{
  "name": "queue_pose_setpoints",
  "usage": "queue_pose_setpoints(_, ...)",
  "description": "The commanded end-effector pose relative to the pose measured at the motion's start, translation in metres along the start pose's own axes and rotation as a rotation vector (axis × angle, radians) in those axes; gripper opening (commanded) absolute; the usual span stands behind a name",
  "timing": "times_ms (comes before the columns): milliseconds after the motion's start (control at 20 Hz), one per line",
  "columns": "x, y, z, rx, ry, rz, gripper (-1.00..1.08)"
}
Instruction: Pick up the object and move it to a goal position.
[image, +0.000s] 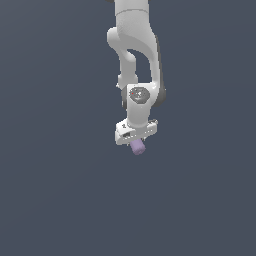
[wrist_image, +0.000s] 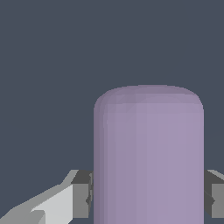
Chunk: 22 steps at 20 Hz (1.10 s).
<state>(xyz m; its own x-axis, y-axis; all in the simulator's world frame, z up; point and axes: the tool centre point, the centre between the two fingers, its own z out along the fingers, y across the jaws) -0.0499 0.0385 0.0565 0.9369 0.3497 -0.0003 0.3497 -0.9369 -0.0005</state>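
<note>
The object is a pale lilac cylinder with a rounded end, and it fills much of the wrist view. My gripper is shut on it, a grey finger pad pressing each side. In the exterior view the object sticks out below the white hand of the gripper, hanging beneath the arm just below the centre of the picture. The fingers themselves are hidden there behind the hand and the cylinder.
A plain dark blue-grey surface lies all around. The white arm comes down from the top edge of the exterior view.
</note>
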Motion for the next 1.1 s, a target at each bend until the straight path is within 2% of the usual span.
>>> queue_pose_setpoints(0,-0.001,0.005,-0.012,-0.001,0.001,0.0,-1.0)
queue_pose_setpoints(400,-0.005,0.027,-0.075,0.0,0.001,0.0,-1.0)
queue_pose_setpoints(1050,-0.015,0.076,-0.214,0.002,0.002,0.0,-1.0)
